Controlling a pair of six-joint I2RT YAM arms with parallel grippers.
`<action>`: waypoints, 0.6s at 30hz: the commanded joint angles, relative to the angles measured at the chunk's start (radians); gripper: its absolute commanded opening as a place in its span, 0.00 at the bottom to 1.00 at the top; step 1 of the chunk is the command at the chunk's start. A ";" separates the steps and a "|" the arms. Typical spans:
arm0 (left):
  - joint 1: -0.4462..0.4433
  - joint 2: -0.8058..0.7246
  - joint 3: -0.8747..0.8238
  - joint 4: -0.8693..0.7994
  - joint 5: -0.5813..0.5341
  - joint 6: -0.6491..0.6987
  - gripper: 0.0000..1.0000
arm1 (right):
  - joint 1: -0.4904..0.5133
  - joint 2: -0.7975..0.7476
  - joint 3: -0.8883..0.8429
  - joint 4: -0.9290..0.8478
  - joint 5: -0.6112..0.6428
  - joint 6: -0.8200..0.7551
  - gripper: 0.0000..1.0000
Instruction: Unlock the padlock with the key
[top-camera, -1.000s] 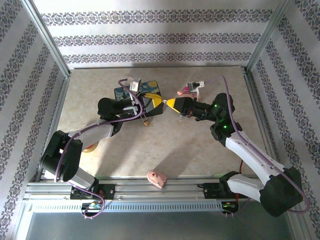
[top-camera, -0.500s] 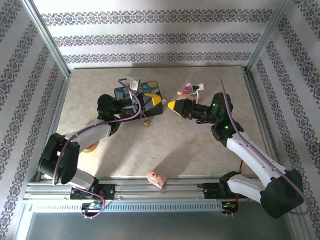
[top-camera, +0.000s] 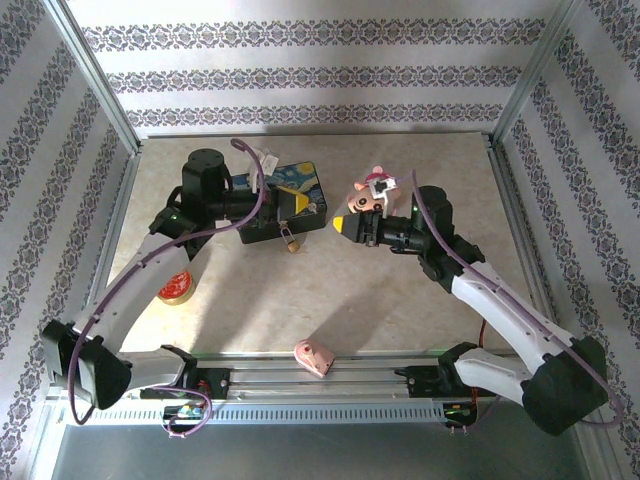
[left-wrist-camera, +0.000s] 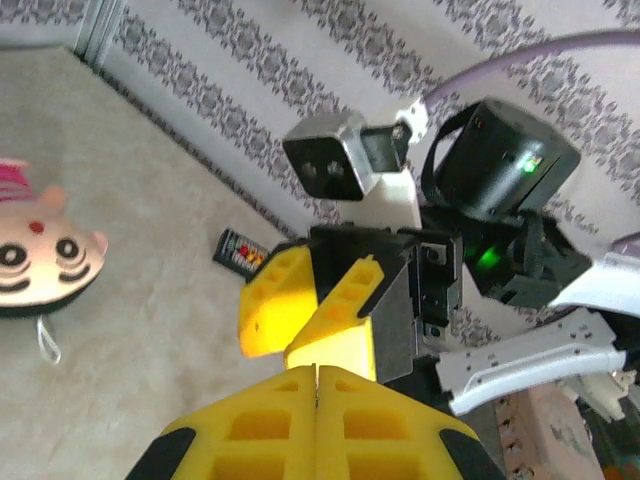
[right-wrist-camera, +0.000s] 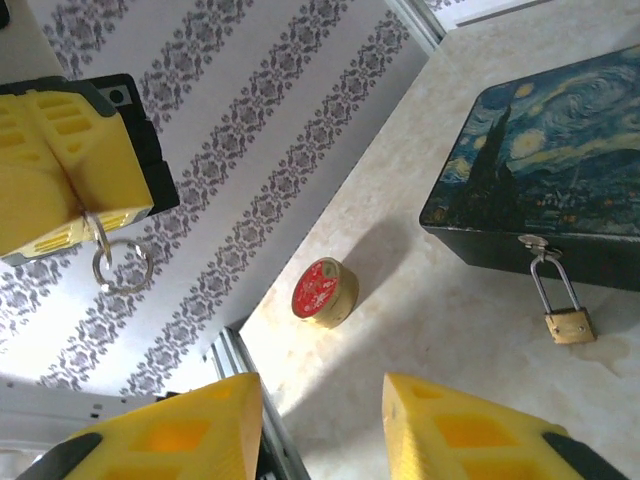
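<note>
Top external: a round, red-topped roll (top-camera: 176, 285) lies flat at the left of the mottled beige table (top-camera: 400, 300). The left gripper (top-camera: 297, 203) hovers over the box (top-camera: 305, 180), a dark-sided case whose glossy lid is painted with a swirling night sky. Its ribbed yellow fingers are pressed together on the key (right-wrist-camera: 103, 235), a thin silvery sliver with a wire ring dangling from it. The padlock (top-camera: 291, 241), a small brass block with a slim silver shackle, hangs through the box's front clasp, its body on the table. Right of it, the right gripper (top-camera: 345, 224) faces the left one, its blocky yellow fingers parted and empty. A soft pink plush (top-camera: 368, 193) lies just behind it. A pink wedge (top-camera: 315, 357) sits at the near edge.
</note>
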 joint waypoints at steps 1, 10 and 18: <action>0.006 -0.020 0.021 -0.272 0.020 0.133 0.00 | 0.046 0.034 0.052 0.074 0.017 -0.102 0.38; 0.006 -0.037 0.044 -0.379 0.033 0.225 0.00 | 0.081 0.032 0.053 0.175 -0.068 -0.109 0.41; 0.006 -0.031 0.021 -0.295 0.098 0.169 0.00 | 0.129 0.033 0.053 0.189 -0.122 -0.125 0.42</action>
